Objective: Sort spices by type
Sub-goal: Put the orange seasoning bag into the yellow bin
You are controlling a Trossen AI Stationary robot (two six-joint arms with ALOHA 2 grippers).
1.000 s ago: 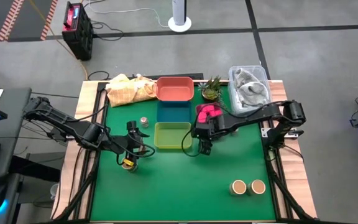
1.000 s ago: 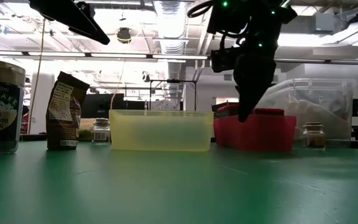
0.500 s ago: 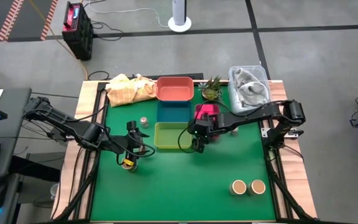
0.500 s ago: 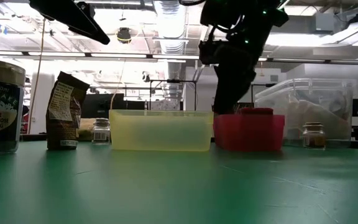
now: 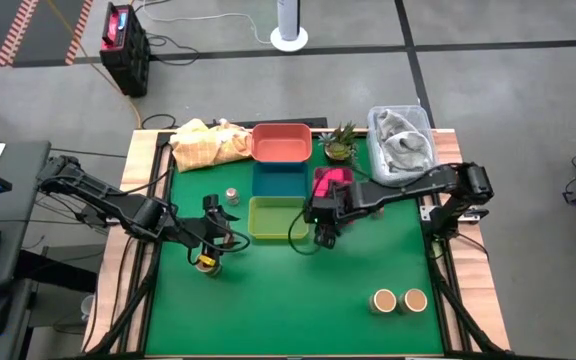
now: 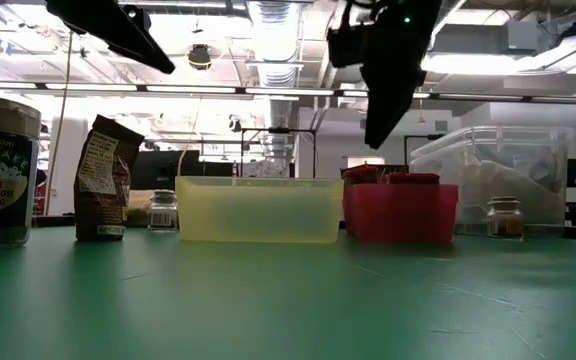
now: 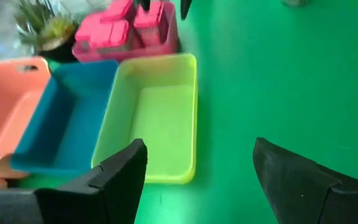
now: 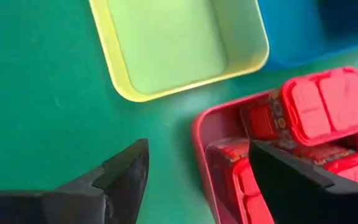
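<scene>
Bright pink boxes [image 8: 328,102] lie in a pink tray [image 5: 333,184] beside the yellow tray [image 5: 276,218]. My right gripper [image 8: 197,171] hangs open above the table, near the corner where these two trays meet [image 5: 323,237], its fingers pointing down [image 6: 376,130]. My left gripper [image 7: 197,165] is open over the left part of the table [image 5: 226,238] and faces the yellow tray. A dark-lidded jar [image 5: 206,262] stands beside it. A tiny jar [image 5: 231,195] stands left of the trays. Two tan-topped jars [image 5: 398,300] stand near the table's near right.
A blue tray [image 5: 279,180] and an orange tray [image 5: 282,143] lie beyond the yellow one. At the far edge are a green plant [image 5: 340,143], a clear tub with grey cloth [image 5: 402,140] and a yellow bag [image 5: 208,143]. A brown packet [image 6: 103,180] shows in the low view.
My right gripper swung a little toward the table's left, low beside the pink tray, then came back and rose well above the trays. It stayed open and holds nothing. My left arm kept still.
</scene>
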